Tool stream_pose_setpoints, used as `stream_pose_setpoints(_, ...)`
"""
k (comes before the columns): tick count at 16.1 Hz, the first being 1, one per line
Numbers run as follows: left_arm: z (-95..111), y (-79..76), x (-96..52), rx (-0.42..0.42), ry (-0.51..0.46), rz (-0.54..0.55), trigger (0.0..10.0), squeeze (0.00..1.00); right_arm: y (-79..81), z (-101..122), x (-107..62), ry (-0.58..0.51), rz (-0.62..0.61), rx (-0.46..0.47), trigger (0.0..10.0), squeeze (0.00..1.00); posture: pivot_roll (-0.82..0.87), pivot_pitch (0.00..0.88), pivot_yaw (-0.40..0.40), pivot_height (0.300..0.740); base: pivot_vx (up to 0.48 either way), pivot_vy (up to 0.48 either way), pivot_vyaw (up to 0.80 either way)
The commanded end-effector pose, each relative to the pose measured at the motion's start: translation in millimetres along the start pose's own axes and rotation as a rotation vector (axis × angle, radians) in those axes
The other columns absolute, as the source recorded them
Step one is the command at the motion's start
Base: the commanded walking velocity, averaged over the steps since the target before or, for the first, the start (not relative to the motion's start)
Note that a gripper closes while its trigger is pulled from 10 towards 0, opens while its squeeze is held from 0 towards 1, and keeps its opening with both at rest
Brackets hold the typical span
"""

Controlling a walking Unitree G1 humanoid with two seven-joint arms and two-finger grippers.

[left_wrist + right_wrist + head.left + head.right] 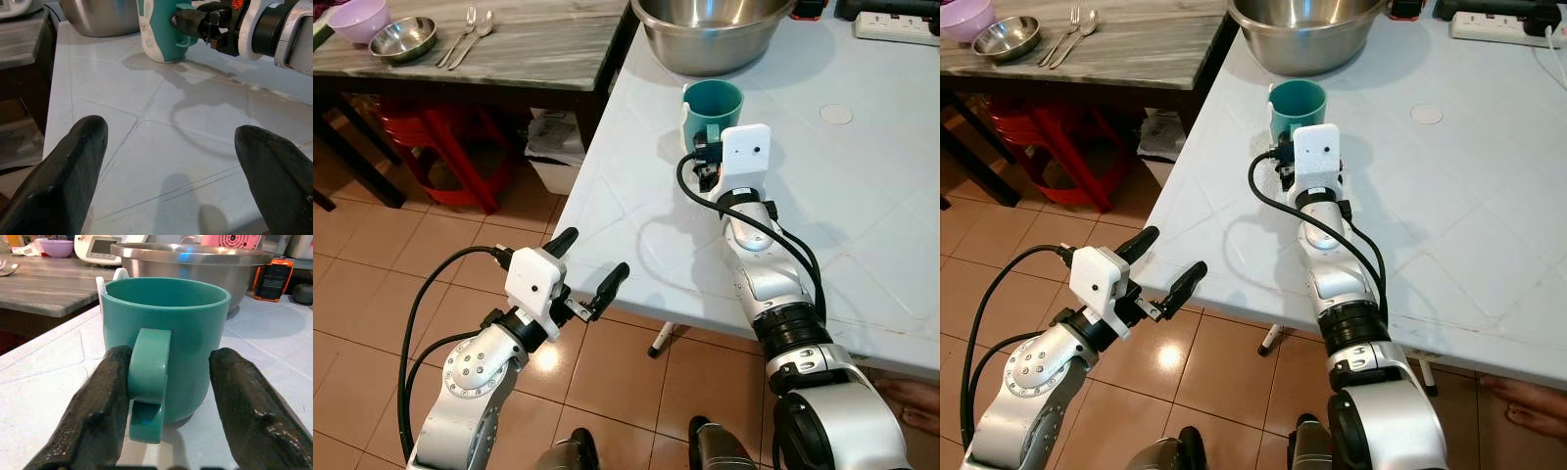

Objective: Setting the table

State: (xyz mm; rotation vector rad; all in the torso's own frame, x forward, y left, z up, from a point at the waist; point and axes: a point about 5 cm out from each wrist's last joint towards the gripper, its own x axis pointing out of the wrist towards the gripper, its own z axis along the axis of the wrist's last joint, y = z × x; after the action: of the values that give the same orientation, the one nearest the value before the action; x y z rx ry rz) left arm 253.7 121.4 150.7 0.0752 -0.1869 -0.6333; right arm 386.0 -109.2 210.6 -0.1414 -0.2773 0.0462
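A teal mug (pixel 712 103) stands upright on the white table (pixel 862 196), its handle turned towards me. My right gripper (pixel 707 147) is at the mug, open, and its two black fingers straddle the handle (pixel 146 367). One finger (pixel 105 396) touches the handle's side, and the other finger (pixel 244 401) stands apart beside the mug's body (pixel 195 333). My left gripper (pixel 595 253) hovers open and holds nothing, its fingertips above the table's near left corner.
A large steel bowl (pixel 710 29) stands just behind the mug. A dark wooden table (pixel 538 49) at the left bears a purple bowl (pixel 359 18), a small steel bowl (pixel 403 39), and a fork and spoon (pixel 465 37). Red stools (pixel 440 137) stand beneath it. A power strip (pixel 896 24) lies at the far right.
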Motion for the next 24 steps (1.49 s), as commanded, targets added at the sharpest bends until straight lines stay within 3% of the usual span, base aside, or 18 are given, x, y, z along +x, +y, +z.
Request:
stream_pose_setpoints(1,-3.8,2.7,-2.9,0.002,0.024,0.013,10.0,0.00,4.9,-0.1,-0.3,-0.002,0.015,0.012,0.0,0.00,-0.07,0.257,0.114,0.740,0.000,0.000,0.00)
stream_pose_setpoints(17,11.6,0.3,6.7,-0.078,-0.042,0.002,10.0,0.00,3.8,-2.8,-1.5,0.007,0.024,0.014,0.0,0.00,-0.09,0.256,0.109,0.740,0.000,0.000,0.00)
stream_pose_setpoints(20,10.2,3.7,8.4,-0.060,-0.034,0.030,10.0,0.00,-0.7,-1.4,-6.3,-0.003,0.008,0.057,0.0,0.00,-0.08,0.242,0.102,0.740,0.000,0.000,0.00)
stream_pose_setpoints(21,7.6,10.2,9.8,-0.029,-0.021,0.092,10.0,0.00,-2.5,-0.8,-11.3,-0.008,-0.002,0.099,0.0,0.00,-0.08,0.242,0.102,0.740,0.000,0.000,0.00)
stream_pose_setpoints(22,4.3,17.8,10.6,-0.005,-0.007,0.167,10.0,0.00,-2.8,0.4,-17.8,-0.020,-0.003,0.127,1.8,0.00,-0.08,0.234,0.099,0.740,0.000,0.000,0.00)
stream_pose_setpoints(23,0.8,27.5,11.2,0.019,0.012,0.265,10.0,0.00,-3.2,2.5,-29.4,-0.042,-0.010,0.137,10.0,0.00,-0.09,0.225,0.097,0.740,0.000,0.000,0.00)
stream_pose_setpoints(24,-0.2,30.4,11.5,0.029,0.019,0.294,10.0,0.00,-3.7,3.0,-33.1,-0.048,-0.015,0.139,10.0,0.00,-0.09,0.225,0.097,0.740,0.000,0.000,0.00)
